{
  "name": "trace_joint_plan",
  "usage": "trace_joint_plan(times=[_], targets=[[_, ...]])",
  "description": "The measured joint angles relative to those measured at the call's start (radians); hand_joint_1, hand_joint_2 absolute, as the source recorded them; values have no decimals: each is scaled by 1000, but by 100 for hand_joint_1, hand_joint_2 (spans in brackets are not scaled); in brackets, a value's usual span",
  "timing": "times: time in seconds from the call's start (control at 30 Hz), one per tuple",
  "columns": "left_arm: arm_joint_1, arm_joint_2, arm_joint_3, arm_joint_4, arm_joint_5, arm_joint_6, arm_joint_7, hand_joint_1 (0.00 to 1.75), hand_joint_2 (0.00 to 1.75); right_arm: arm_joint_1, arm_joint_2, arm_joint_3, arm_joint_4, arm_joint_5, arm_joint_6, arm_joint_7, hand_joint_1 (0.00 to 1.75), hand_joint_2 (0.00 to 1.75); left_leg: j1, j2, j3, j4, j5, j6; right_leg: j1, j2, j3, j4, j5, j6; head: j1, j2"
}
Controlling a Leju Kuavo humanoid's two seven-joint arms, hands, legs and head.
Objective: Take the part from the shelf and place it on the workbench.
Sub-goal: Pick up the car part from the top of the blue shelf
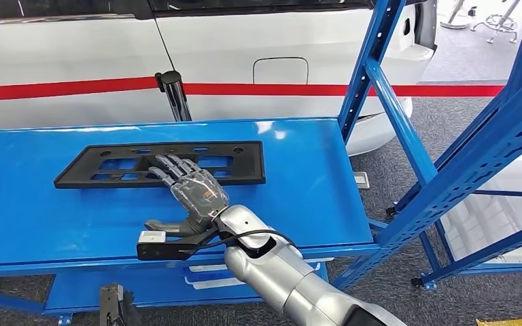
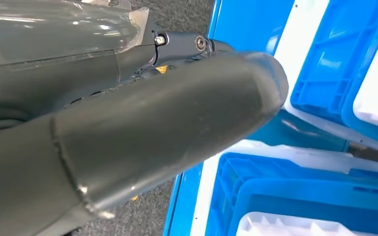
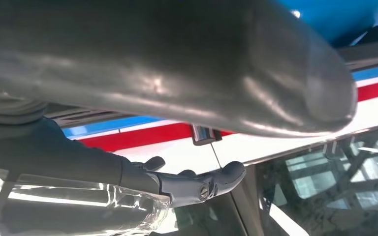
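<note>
Head view recorded the right hand [image 1: 194,193] stretched forward over the blue shelf [image 1: 299,183], fingers apart and extended, their tips lying on or just above the near edge of the part [image 1: 163,163]; whether they actually touched it could not be told. Nothing was held.

Left hand [image 2: 128,123]: seen close in the left wrist view, hanging beside blue bins [image 2: 334,64]; whether its fingers were apart or together could not be told.

Step in hand, as judged: securing a hold on the part. Recommended handling: slide the fingers over the near long edge with the thumb beneath, or hook through one of the cut-outs, near the middle of the length so the piece lifts level, not tipping at one end.

Item, the part: flat, black, matte, long rectangular panel; several rectangular openings along its length and small holes near the far edge; probably moulded plastic. Position: lying flat on the shelf surface, left of centre, long side across the view.
</note>
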Motion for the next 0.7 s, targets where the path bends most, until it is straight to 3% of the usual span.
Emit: trace_joint_plan(times=[0.07, 0.13, 0.2, 0.27, 0.33, 0.37, 0.4, 0.43, 0.47, 0.53, 0.6, 0.7], targets=[[0, 0, 1, 0, 1, 0, 0, 0, 0, -2, 0, 3, 3, 1, -2, 0, 0, 0, 0, -7, -3, 6, -5, -13, 1, 4, 32, -62, 19, -6, -2, 0], [1, 2, 2, 0, 1, 0, 0, 0, 0, -2, 1, 6, 6, 2, -3, -1, 0, 0, 5, -10, -4, 7, -6, -26, 3, 0, 33, -61, 21, -16, -3, 0], [0, 4, 2, 0, 1, 0, 0, 0, 0, -5, 2, 7, 7, 2, -5, -1, 0, 0, 10, 4, -13, 29, -22, -38, 0, -4, 38, -63, 22, -27, -6, 0], [0, 6, 2, 0, 1, -1, 0, 0, 0, -9, 2, 7, 9, 3, -8, 0, 0, 0, 13, 26, -58, 126, -73, -49, -1, -9, 42, -65, 20, -36, -10, 0], [0, 6, 2, 1, 0, -1, 2, 0, 0, -9, 1, 7, 14, 5, -13, 0, 0, 0, 15, 35, -128, 259, -126, -56, 2, -16, 43, -65, 17, -41, -12, 0], [0, 6, 2, 1, 0, -1, 4, 0, 0, -8, 1, 7, 17, 6, -15, 1, 0, 0, 15, 37, -151, 295, -131, -56, 3, -19, 44, -65, 16, -43, -12, 0], [0, 6, 2, 1, 0, -1, 5, 0, 0, -7, 1, 7, 19, 7, -17, 2, 0, 0, 15, 37, -153, 290, -116, -55, 4, -23, 45, -65, 15, -44, -12, 0], [0, 6, 2, 1, 0, -1, 6, 0, 0, -6, 1, 7, 20, 8, -18, 2, 0, 0, 15, 39, -134, 245, -84, -52, 4, -26, 48, -64, 13, -44, -12, 0], [-1, 7, 2, 1, 0, -1, 6, 0, 0, -7, 1, 7, 21, 9, -19, 2, 0, 0, 15, 47, -99, 173, -44, -48, 5, -29, 52, -65, 11, -43, -12, 0], [-4, 7, 1, 1, -1, -1, 6, 0, 0, -9, 1, 7, 21, 10, -20, 2, 0, 0, 7, 66, -37, 50, 1, -40, 12, -35, 56, -64, 6, -38, -12, 0], [-7, 7, 0, 1, -1, -1, 7, 0, 0, -10, 1, 7, 21, 10, -21, 3, 0, 0, 0, 68, -24, 17, 2, -32, 18, -43, 56, -65, 2, -31, -11, 0], [-8, 6, 0, 1, -1, -1, 8, 0, 0, -11, 1, 7, 21, 14, -21, 4, 0, 0, 2, 50, -20, 7, 9, -16, 20, -47, 50, -50, -12, -21, -10, 0]])
